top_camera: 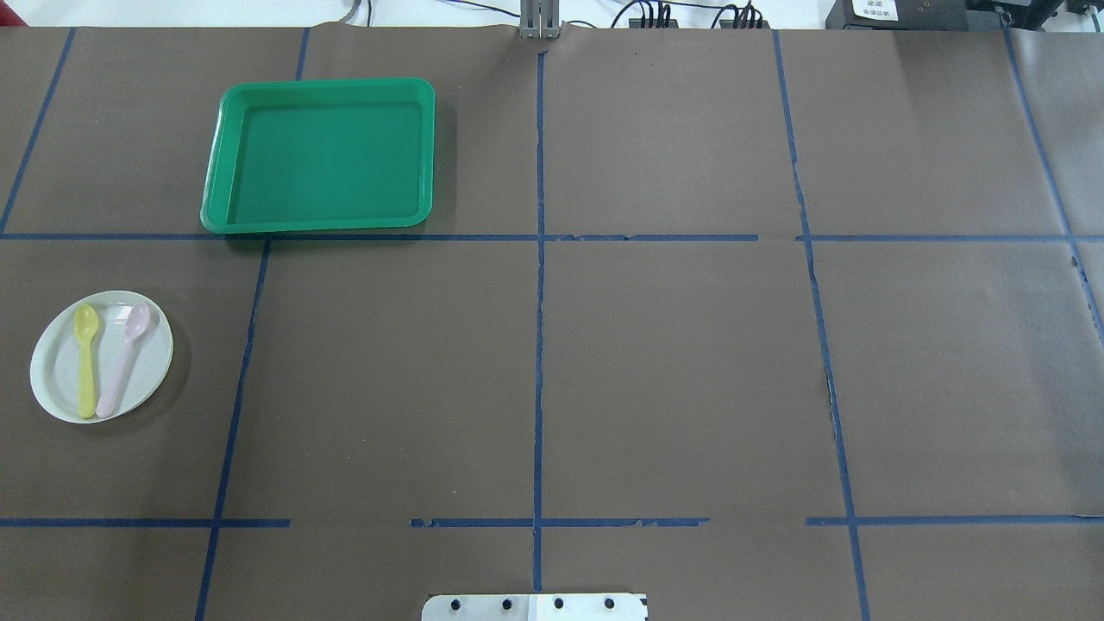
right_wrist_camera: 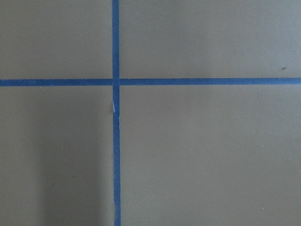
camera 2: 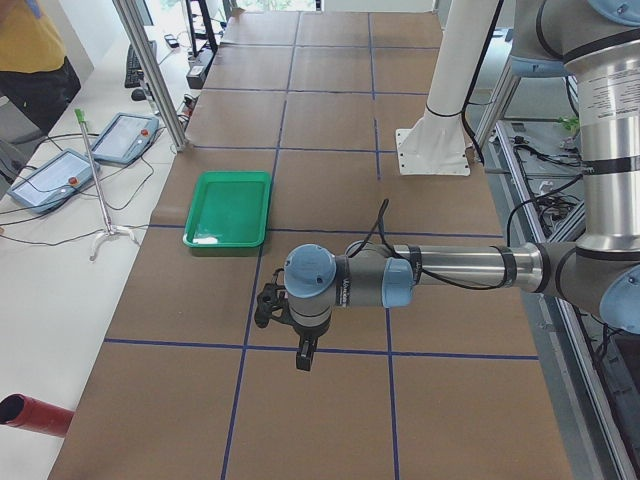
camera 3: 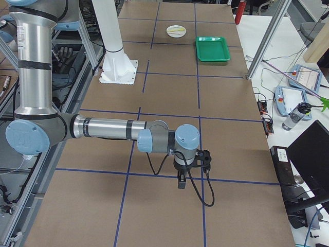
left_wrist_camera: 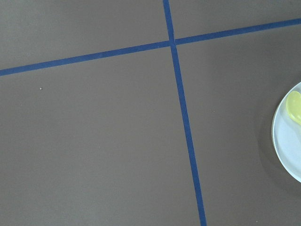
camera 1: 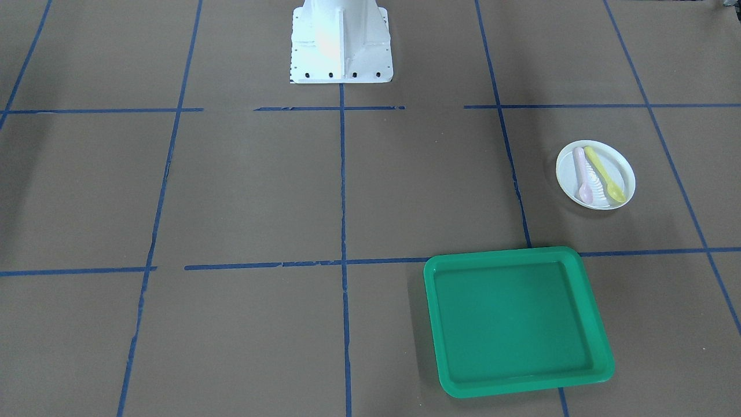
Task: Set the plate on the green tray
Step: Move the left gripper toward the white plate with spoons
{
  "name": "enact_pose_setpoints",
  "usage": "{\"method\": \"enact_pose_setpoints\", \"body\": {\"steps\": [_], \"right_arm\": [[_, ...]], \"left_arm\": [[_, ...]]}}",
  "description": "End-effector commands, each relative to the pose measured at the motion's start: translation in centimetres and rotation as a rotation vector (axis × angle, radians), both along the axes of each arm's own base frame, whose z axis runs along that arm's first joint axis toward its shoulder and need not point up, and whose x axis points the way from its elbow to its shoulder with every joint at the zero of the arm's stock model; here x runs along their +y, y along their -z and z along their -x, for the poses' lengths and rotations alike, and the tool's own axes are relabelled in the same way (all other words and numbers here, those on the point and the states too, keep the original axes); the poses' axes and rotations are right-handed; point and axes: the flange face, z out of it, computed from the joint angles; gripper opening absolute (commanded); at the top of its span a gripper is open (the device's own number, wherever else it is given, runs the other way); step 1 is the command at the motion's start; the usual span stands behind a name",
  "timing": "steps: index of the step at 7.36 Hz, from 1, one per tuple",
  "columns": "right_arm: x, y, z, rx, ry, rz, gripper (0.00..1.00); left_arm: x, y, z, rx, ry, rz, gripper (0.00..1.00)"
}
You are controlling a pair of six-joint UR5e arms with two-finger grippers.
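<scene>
A white plate lies on the brown table with a yellow spoon and a pink spoon on it. In the overhead view the plate is at the left edge. The green tray stands empty beyond it, apart from it. The plate's edge shows at the right of the left wrist view. My left gripper hangs above the table in the left side view; I cannot tell if it is open. My right gripper hangs far from the plate; I cannot tell its state either.
The robot's white base stands at the table's middle near edge. Blue tape lines divide the brown table into squares. Operators' gear and a metal post stand past the far edge behind the tray.
</scene>
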Motion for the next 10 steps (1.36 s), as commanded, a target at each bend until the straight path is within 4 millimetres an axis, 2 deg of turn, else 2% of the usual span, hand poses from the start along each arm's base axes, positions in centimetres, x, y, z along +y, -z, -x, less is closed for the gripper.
{"method": "enact_pose_setpoints", "body": {"steps": [1,2,4,5,6,7,10], "right_arm": [[0.0,0.0,0.0,0.000,0.000,0.000,1.00],[0.0,0.0,0.0,0.000,0.000,0.000,1.00],[0.0,0.0,0.0,-0.002,0.000,0.000,1.00],[0.0,0.0,0.0,0.000,0.000,0.000,1.00],[0.0,0.0,0.0,-0.002,0.000,0.001,1.00],[0.0,0.0,0.0,0.000,0.000,0.000,1.00],[0.0,0.0,0.0,0.000,0.000,0.000,1.00]], "left_arm": [[0.0,-0.4,0.0,0.000,0.000,0.009,1.00],[0.2,-1.5,0.0,0.000,-0.002,0.028,1.00],[-0.3,-0.3,-0.3,0.002,-0.006,-0.020,1.00],[-0.3,-0.3,-0.4,0.002,-0.002,-0.012,1.00],[-0.5,-0.3,-1.6,0.004,0.026,0.039,1.00],[-1.1,0.1,-5.7,0.003,0.020,0.114,1.00],[-1.6,1.1,-13.5,0.033,0.073,0.127,1.00]]}}
